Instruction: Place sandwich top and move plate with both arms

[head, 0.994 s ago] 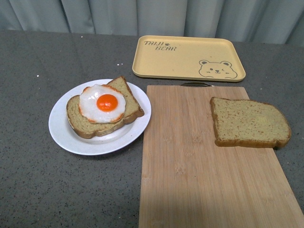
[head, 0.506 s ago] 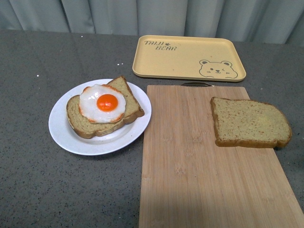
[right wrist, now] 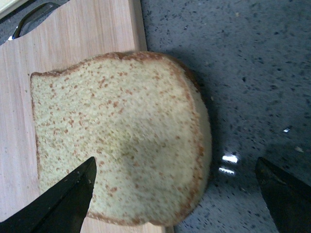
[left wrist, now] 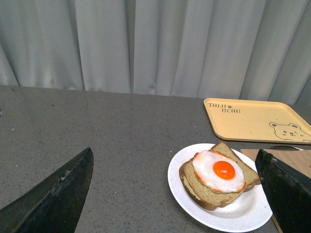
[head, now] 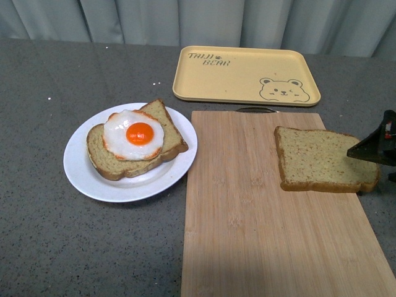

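Observation:
The sandwich top [head: 322, 159], a plain speckled bread slice with a darker crust, lies on the right part of the wooden cutting board [head: 247, 210], its right end overhanging the board edge. In the right wrist view it [right wrist: 121, 141] lies below the open right gripper [right wrist: 177, 196], one fingertip over the slice, the other over the counter. The right gripper [head: 378, 147] shows at the front view's right edge, over the slice's right end. The white plate [head: 83, 176] holds a bread slice with a fried egg [head: 133, 134]. The open left gripper [left wrist: 180, 194] hovers near the plate [left wrist: 233, 218], empty.
A yellow tray with a bear drawing [head: 244, 74] lies behind the cutting board. The counter [head: 62, 247] is dark grey and speckled. A grey curtain [head: 185, 18] hangs along the back. The board's handle slot [right wrist: 29, 22] shows in the right wrist view.
The right gripper has come into the front view at the right edge, over the plain slice's right end. The slice, plate and tray have not moved.

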